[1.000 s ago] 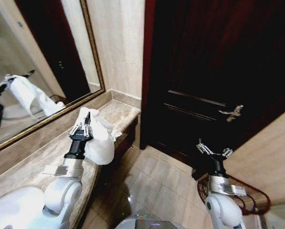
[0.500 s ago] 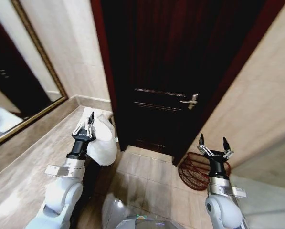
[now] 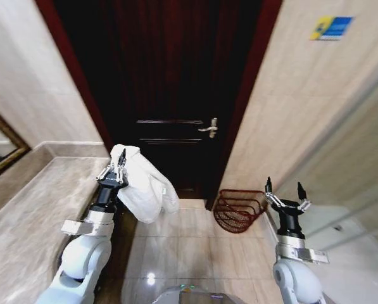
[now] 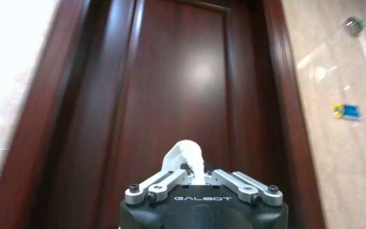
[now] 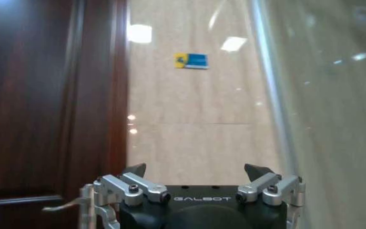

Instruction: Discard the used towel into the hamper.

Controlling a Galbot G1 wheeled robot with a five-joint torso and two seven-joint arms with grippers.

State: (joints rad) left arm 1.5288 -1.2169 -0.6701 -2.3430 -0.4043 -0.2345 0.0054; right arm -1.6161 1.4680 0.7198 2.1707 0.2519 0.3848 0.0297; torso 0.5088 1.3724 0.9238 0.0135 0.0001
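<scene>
A: While we hold the limp white cloth towel (image 3: 142, 184) pinched in our left gripper (image 3: 114, 170), where's the dark red-brown wire hamper (image 3: 239, 209)?

B: Right of the towel, on the floor by the dark door (image 3: 170, 95). Light, floppy; top-fold pinch suits. Our right gripper (image 3: 283, 191) is spread, holding nothing.

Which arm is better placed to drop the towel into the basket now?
The left arm, probably. Its left gripper already holds the towel, raised left of the basket. The right gripper is open and empty, beside the basket.
</scene>
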